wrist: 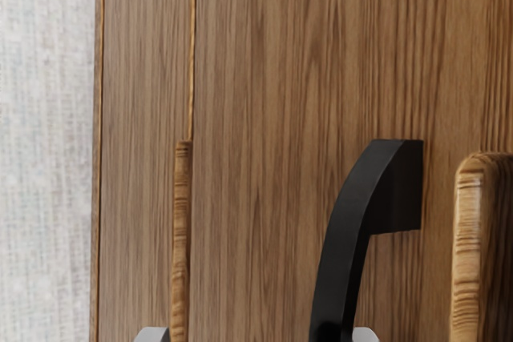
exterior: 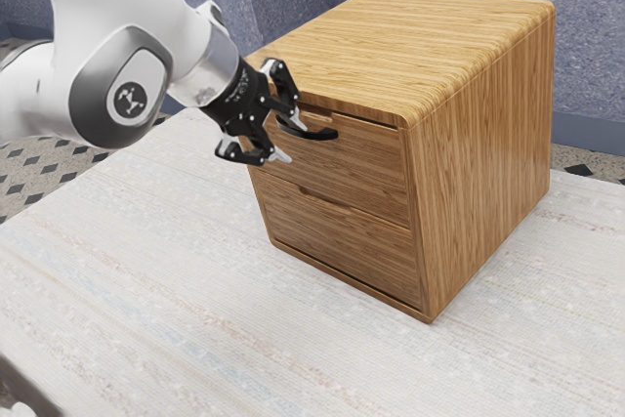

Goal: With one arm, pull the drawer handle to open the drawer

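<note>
Reaching is judged done: above the table [exterior: 195, 319], one gripper [exterior: 283, 130] is set with fingers spread wide around the single black handle [exterior: 314, 132], not clamped. The handle is fixed on the upper drawer [exterior: 363, 158] of two, in one cabinet [exterior: 410, 41] toward the table's far edge. The closing and the pull are judged left; the upper drawer looks barely open, if at all.
</note>
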